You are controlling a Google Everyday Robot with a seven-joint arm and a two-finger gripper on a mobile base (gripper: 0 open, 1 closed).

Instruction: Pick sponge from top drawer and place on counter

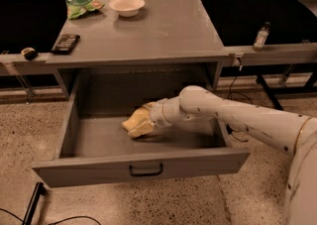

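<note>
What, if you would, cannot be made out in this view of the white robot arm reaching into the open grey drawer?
- Camera view, small pale yellow sponge: it blends with the yellowish gripper at it in the wide grey top drawer, so a hold cannot be judged.
- Camera view, small bottle on the right ledge: label too small.
- Camera view, white robot arm: base cut off by the right edge.
</note>
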